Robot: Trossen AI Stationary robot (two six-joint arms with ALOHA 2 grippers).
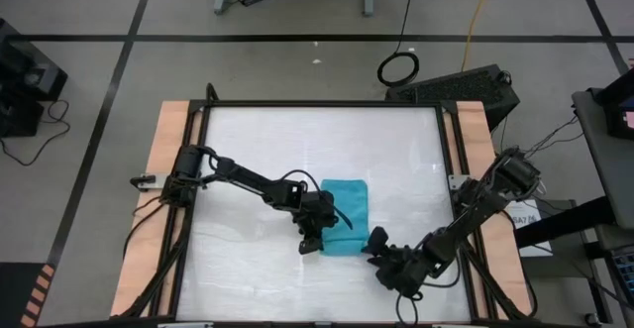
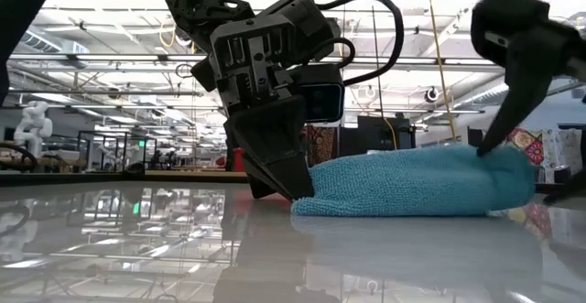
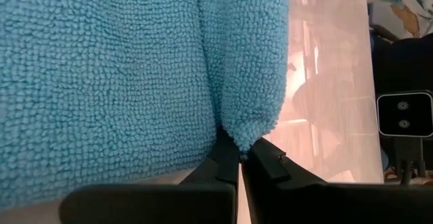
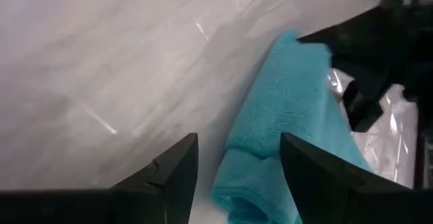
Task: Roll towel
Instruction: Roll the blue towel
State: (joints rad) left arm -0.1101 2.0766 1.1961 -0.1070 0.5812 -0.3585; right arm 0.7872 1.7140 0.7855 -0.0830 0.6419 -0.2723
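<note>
1. The towel lies a little below the middle of the high view, on the white counter, already folded into a thick rectangular pad, not spread out flat.

2. My left hand sits at the pad's lower left corner in the high view. In the left wrist view its fingers are nearly together, pinching a small tuck of the towel's edge right at the tips.

3. My right hand is at the lower right corner of the pad in the high view. Its fingers stand wide apart in the right wrist view, with a fold of the towel between them; I grip nothing there yet.

4. I judge the cloth light and very soft: the looped pile shows clearly in the left wrist view, and in the low view the pad slumps into a rounded hump with no stiffness of its own.

5. It will likely bend wherever I lift it and sag between my two hands, so one corner alone would probably drag the layers apart.

6. The counter looks glossy and reflective in the low view, so I expect the pad to slide across it instead of curling over when pushed.

7. The best hold, as I see it, is along the near edge at both corners, taking all layers together, then turning that edge over evenly.
</note>
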